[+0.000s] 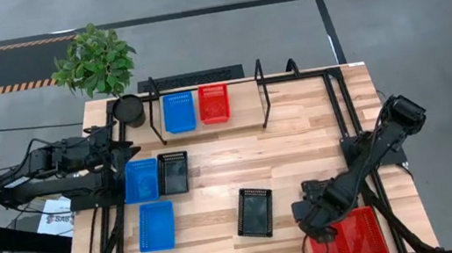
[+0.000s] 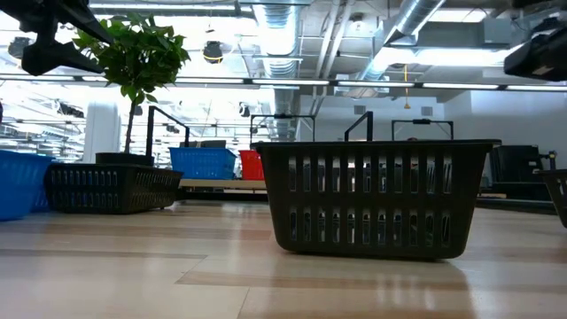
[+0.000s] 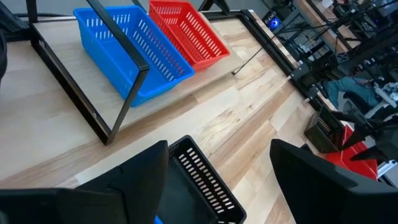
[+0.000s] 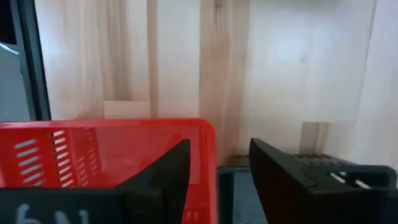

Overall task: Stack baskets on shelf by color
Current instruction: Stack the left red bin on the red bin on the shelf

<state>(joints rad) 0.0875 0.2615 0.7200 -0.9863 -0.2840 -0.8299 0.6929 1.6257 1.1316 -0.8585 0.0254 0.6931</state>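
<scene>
A blue basket (image 1: pixel 178 112) and a red basket (image 1: pixel 213 103) stand side by side on the shelf (image 1: pixel 292 90) at the table's far side. On the tabletop lie two blue baskets (image 1: pixel 140 180) (image 1: pixel 156 225) and three black baskets (image 1: pixel 172 172) (image 1: pixel 255 212). Two more red baskets sit at the near right corner. My right gripper (image 4: pixel 219 165) points down, open, above the left one's far end wall (image 4: pixel 208 149), one finger over the inside and one outside; no touch shows. My left gripper (image 3: pixel 217 168) waits open at the left edge, just beyond a blue basket.
A potted plant (image 1: pixel 127 111) stands at the shelf's left end. The shelf's black tube hoops (image 1: pixel 262 95) rise across the board. Black frame rails (image 1: pixel 346 127) run along the table's right side. Bare wood lies in the table's middle.
</scene>
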